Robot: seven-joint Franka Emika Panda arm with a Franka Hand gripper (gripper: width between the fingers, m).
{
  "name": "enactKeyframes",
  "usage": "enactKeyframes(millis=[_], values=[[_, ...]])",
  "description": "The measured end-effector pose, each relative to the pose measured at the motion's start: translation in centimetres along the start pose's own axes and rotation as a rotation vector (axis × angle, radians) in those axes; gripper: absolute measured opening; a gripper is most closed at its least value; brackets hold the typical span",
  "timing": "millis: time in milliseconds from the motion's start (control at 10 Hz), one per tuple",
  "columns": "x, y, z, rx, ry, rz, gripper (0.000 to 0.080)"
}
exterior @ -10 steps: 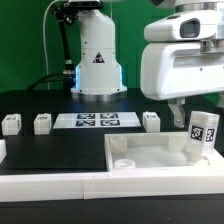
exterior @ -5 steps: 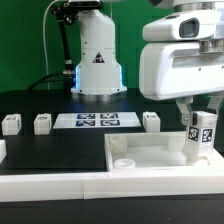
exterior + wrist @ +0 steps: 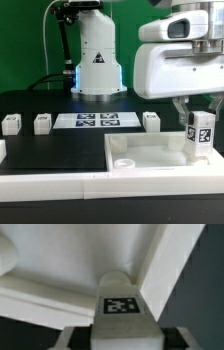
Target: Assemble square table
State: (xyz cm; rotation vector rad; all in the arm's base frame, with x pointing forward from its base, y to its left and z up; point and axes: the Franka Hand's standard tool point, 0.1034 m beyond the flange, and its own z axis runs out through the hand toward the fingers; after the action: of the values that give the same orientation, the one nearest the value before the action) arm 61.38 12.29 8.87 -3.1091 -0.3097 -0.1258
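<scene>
Exterior view: white square tabletop (image 3: 150, 152) lies lower right of frame, corner sockets up. Gripper (image 3: 199, 118) at right edge pinches one tagged leg post (image 3: 200, 136) — roughly upright, over the slab's right corner. Three loose leg posts (image 3: 42, 123) sit mid-frame — flanking the marker board (image 3: 97, 121).

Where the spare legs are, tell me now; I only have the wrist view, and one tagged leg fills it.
Observer: One spare leg and a second stand on the exterior view's left of the marker board, a third on its right.
Operator: Report where my gripped part sits.
Observer: The fingers clasp the held leg roughly upright at the tabletop's near corner, on the exterior view's right.
Operator: Name a free socket.
Observer: A corner socket with no leg in it shows at the tabletop's near corner, exterior view's left.
</scene>
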Motion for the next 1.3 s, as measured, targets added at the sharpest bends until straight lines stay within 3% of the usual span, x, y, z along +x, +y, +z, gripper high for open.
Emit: enactKeyframes(millis=[500,1000,1100,1200,1300], values=[[-0.04,-0.13,0.09,0.003,0.0,0.492,0.0295],[-0.11,-0.11,0.2,0.052,-0.024,0.933,0.0294],[-0.11,-0.19,0.2,0.052,-0.026,0.972,0.0294],[-0.11,-0.25,0.2,0.054,-0.027,0.993,0.0367],[-0.11,-0.26,0.2,0.054,-0.026,0.963,0.0367]])
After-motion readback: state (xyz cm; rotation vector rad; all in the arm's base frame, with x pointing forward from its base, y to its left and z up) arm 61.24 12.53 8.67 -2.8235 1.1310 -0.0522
